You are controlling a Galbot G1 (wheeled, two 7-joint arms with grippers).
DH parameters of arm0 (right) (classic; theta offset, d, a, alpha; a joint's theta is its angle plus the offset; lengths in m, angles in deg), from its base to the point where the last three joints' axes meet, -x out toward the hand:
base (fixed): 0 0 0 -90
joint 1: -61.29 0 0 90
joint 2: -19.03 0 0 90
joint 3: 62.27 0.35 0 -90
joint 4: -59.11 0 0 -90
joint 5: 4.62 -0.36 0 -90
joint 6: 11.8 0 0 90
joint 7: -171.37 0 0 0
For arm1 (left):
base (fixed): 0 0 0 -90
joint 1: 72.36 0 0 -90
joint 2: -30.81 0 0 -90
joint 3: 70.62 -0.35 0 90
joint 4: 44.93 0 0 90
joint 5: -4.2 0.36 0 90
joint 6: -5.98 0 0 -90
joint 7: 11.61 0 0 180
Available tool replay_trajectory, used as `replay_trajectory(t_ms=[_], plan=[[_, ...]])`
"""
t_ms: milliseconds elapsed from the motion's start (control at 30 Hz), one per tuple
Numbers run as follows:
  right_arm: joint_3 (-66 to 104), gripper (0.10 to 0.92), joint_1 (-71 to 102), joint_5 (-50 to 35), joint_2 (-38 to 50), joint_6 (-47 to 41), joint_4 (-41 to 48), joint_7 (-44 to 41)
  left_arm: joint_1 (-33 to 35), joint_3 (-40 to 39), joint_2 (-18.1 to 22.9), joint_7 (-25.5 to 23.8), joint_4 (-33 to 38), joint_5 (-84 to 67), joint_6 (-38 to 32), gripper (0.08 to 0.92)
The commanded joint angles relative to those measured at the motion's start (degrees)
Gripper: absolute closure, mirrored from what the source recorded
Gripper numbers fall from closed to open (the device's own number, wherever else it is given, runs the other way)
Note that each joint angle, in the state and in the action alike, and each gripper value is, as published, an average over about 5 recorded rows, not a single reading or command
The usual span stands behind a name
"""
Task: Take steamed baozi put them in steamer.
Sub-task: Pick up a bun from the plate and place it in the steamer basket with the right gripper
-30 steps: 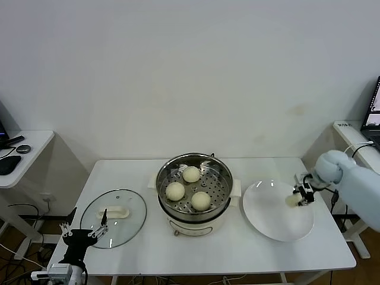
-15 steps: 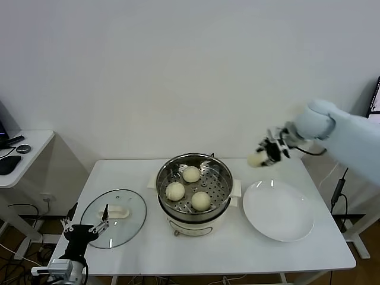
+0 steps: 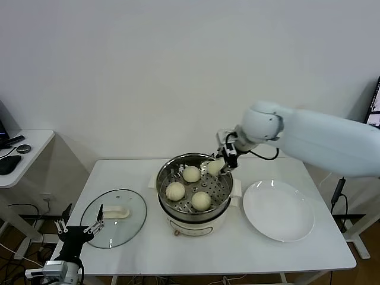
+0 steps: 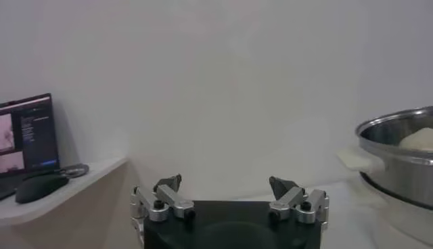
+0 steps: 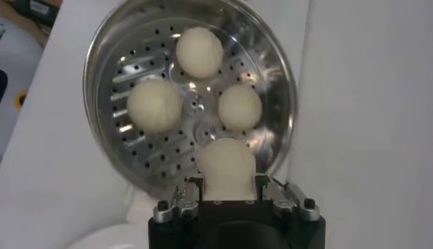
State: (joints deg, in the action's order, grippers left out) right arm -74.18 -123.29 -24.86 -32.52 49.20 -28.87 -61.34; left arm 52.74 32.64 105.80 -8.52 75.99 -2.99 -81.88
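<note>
The right gripper (image 3: 221, 164) was seen over the far right rim of the steamer (image 3: 194, 218), its fingers closed onto a fourth baozi (image 3: 215, 167), which was held just above the perforated tray. In the right wrist view that held bun (image 5: 226, 168) was pinched between the two fingers (image 5: 193, 191), with the steel pot (image 5: 270, 64) spread out beneath it. Three baozi were already laid on the tray: one toward the back (image 3: 190, 174), one on the left (image 3: 175, 190), one at the front (image 3: 200, 200), none of them touching another. The white plate (image 3: 278, 210) was set just beside the steamer on its right. The glass lid (image 3: 113, 217) was laid flat on the table (image 3: 237, 249) to the steamer's left. The left gripper (image 3: 79, 230) was held well above the table's near left corner, close to the lid, its fingers (image 4: 166, 197) spread wide apart and nothing held between them
</note>
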Motion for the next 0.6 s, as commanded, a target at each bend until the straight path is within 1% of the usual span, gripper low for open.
replay_trajectory(t_ms=[33, 600], plan=[[-1.9, 0.558, 6.1, 2.6, -6.4, -3.3, 6.7, 2.9, -0.1, 0.5, 0.1, 0.0, -0.1, -0.2, -0.1, 0.177], [1.1, 0.558, 11.6, 6.8, -7.4, -2.0, 9.5, 3.3, -0.1, 0.5, 0.1, 0.0, -0.2, -0.4, -0.2, 0.177]])
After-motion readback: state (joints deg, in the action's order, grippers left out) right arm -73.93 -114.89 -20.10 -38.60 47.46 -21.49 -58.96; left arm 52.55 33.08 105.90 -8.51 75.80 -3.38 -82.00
